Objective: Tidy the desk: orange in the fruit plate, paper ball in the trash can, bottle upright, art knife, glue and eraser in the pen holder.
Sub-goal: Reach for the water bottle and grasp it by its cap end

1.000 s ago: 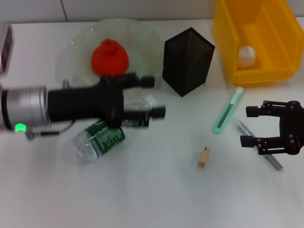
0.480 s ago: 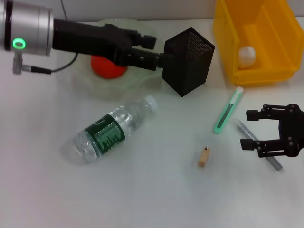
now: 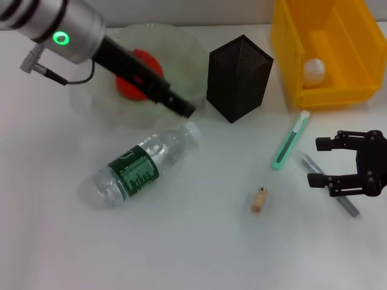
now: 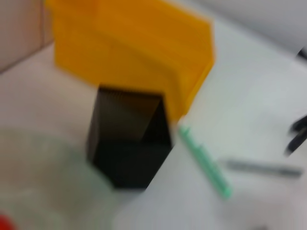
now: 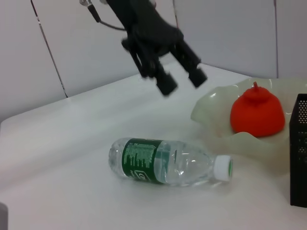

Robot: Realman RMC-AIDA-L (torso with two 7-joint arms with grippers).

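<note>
The bottle [image 3: 142, 166] lies on its side, cap towards the pen holder [image 3: 239, 75]; it also shows in the right wrist view [image 5: 168, 163]. The orange [image 3: 136, 78] sits in the fruit plate [image 3: 184, 51], partly behind my left arm. My left gripper [image 3: 181, 109] hangs above the plate's near rim, just beyond the bottle cap; the right wrist view shows it open [image 5: 182, 82] and empty. The paper ball [image 3: 314, 69] lies in the trash can [image 3: 290, 66]. The green art knife [image 3: 291, 140], the grey glue stick [image 3: 347, 206] and the eraser [image 3: 259, 200] lie on the desk. My right gripper [image 3: 317, 162] is open over the glue stick.
The left wrist view shows the pen holder [image 4: 129, 139] in front of the trash can [image 4: 129, 48], with the art knife [image 4: 204, 163] and glue stick [image 4: 264, 167] beside it. White desk lies in front of the bottle and eraser.
My left arm has swung back towards the plate, and now points down beside the cap. The bottle still lies flat. The right gripper has hardly moved.
</note>
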